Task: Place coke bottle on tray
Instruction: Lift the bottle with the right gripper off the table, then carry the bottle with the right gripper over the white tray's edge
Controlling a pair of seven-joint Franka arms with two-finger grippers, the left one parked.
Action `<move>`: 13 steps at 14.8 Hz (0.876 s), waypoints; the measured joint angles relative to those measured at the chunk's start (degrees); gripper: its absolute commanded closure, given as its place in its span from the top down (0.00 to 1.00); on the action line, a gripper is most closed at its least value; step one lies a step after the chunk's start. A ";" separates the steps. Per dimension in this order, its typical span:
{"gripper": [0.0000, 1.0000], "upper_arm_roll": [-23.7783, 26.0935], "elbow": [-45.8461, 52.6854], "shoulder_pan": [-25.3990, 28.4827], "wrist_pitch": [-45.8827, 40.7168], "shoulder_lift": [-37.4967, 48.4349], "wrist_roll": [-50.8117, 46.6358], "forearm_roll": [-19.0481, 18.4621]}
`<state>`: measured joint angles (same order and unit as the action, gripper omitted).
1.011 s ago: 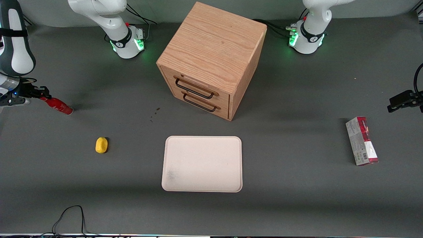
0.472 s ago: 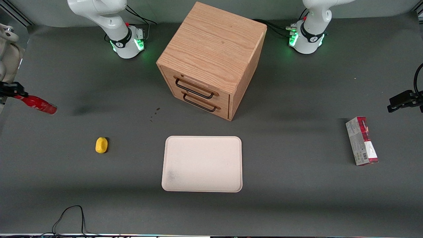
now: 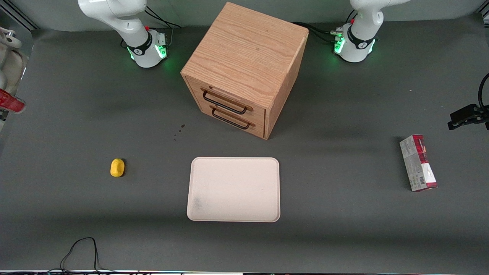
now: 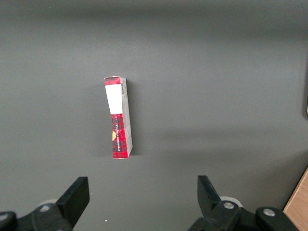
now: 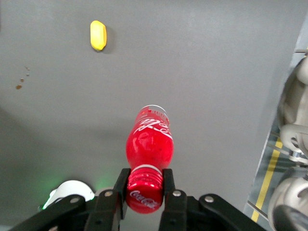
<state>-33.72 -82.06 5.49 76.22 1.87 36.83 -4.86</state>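
Two black pincer point(image 5: 144, 185) fingers clamp glossy red coke bottle's point(image 5: 148, 144) ribbed cap.

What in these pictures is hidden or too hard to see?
- Front view: the coke bottle is mostly cut off by the picture's edge; the gripper clamping its cap is out of frame there.
- Front view: print on the carton is too small.
- Wrist views: the tray is out of frame.

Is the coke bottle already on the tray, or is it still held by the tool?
Held, not on the tray. The tool is shut on the coke bottle at its cap, above the table; the tray carries nothing.
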 measured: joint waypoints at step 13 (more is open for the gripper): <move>0.00 27.33 28.78 5.26 -2.05 -26.73 -20.26 9.82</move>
<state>-6.39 -53.28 10.75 74.17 -24.86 16.57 4.96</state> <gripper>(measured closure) 0.687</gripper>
